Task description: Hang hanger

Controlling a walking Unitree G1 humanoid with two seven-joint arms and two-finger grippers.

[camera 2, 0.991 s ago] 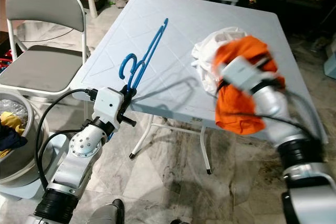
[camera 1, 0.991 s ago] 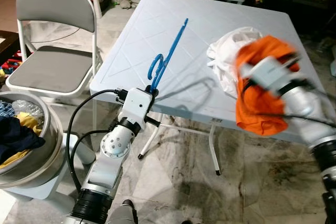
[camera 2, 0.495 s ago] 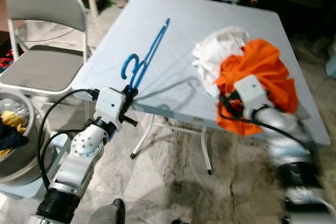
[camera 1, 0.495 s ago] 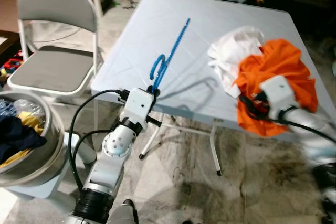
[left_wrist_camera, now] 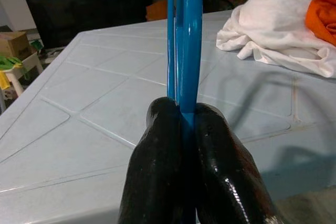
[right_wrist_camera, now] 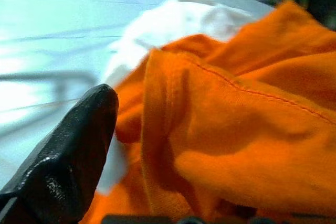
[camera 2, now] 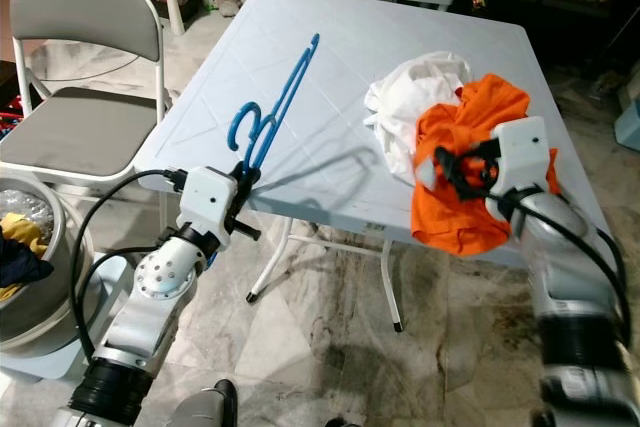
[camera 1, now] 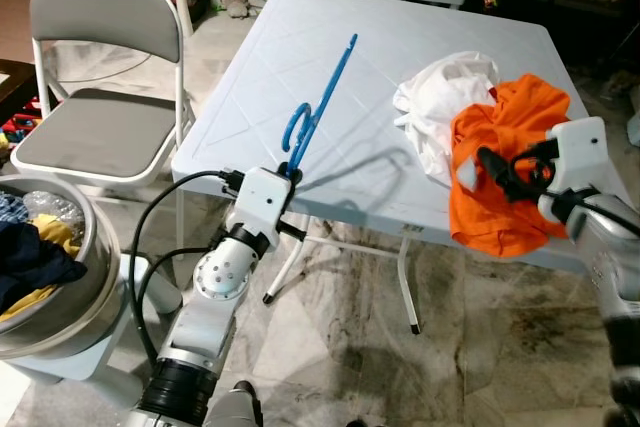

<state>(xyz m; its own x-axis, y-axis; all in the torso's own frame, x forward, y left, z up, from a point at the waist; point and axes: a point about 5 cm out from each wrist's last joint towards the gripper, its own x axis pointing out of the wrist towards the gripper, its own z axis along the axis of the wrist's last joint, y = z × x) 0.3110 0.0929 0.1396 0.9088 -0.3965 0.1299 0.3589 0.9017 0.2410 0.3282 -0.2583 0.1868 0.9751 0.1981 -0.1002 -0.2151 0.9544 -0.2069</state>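
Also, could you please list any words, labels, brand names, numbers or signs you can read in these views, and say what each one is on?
None: no legible text on the blue hanger, table, orange garment, white garment, folding chair or either gripper's housing.

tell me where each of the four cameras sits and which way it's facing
Left eye view: on the head, looking down at the pale blue table; both silver arms show.
Right eye view: its stereo twin, same scene.
Left wrist view: along the left end effector, shut on the blue hanger, facing across the tabletop.
Right wrist view: along one black finger into the orange garment.
Both wrist views share the white garment.
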